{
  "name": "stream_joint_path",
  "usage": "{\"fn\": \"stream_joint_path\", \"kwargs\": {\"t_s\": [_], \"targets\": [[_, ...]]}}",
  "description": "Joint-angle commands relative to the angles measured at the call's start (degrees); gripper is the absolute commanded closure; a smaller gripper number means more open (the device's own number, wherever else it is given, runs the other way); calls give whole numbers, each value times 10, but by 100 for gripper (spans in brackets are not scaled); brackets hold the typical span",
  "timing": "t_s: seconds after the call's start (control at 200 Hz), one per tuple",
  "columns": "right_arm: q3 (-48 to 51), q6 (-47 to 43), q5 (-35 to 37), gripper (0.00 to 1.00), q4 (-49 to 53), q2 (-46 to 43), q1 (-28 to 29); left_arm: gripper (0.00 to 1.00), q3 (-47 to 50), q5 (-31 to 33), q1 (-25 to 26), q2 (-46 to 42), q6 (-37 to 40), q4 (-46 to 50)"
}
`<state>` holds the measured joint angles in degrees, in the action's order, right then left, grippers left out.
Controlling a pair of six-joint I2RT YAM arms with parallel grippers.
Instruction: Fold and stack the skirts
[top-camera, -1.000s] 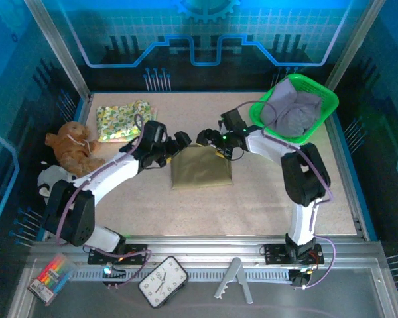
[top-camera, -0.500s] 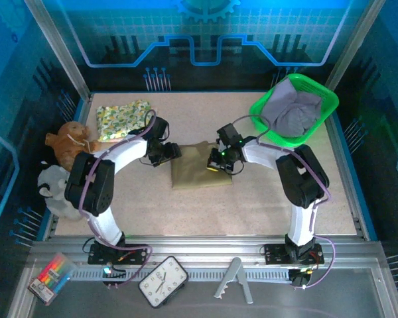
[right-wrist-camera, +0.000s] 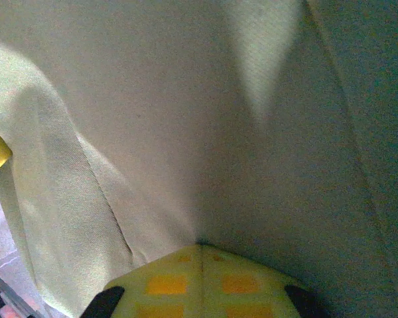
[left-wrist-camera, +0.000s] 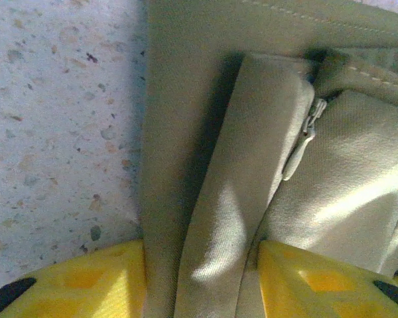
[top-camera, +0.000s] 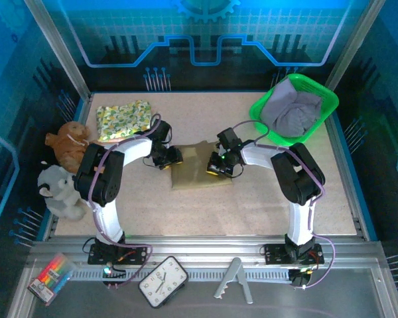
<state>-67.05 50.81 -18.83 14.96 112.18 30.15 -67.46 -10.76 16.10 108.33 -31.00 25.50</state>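
With the floral skirt [top-camera: 123, 119] folded beyond my left pincer [left-wrist-camera: 202, 278], which straddles the olive skirt [top-camera: 199, 175] (grip unclear), my right pincer [right-wrist-camera: 200, 255] pinches it shut; the lavender skirt [top-camera: 298, 116] waits in the basket [top-camera: 255, 109].

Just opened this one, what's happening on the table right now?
Both arms are at the olive-khaki skirt in the middle of the table. The right gripper is shut on its cloth; the left gripper has its fingers apart around a fold at the skirt's left edge. The floral skirt lies folded at the far left, and the lavender-grey skirt sits bunched in the green basket.
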Motion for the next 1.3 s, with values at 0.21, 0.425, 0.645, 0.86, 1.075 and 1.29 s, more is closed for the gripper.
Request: {"fn": "stream_joint_path", "kwargs": {"t_s": [0.21, 0.425, 0.645, 0.86, 1.075, 1.29], "targets": [[25, 12, 18, 100, 12, 19, -9, 58, 20, -54, 1, 9, -6, -41], [30, 17, 18, 100, 7, 11, -12, 81, 22, 31, 2, -26, -1, -7], [31, 32, -5, 100, -26, -17, -16, 100, -12, 169, 30, -44, 47, 61], [2, 8, 47, 59, 12, -95, -20, 100, -89, 356, 63, -30, 93, 152], [10, -23, 110, 1, 41, -177, -39, 100, -159, 466, 74, 0, 122, 221], [29, -55, 262, 0, 78, -260, -44, 100, -217, 542, 80, 16, 164, 252]]}}
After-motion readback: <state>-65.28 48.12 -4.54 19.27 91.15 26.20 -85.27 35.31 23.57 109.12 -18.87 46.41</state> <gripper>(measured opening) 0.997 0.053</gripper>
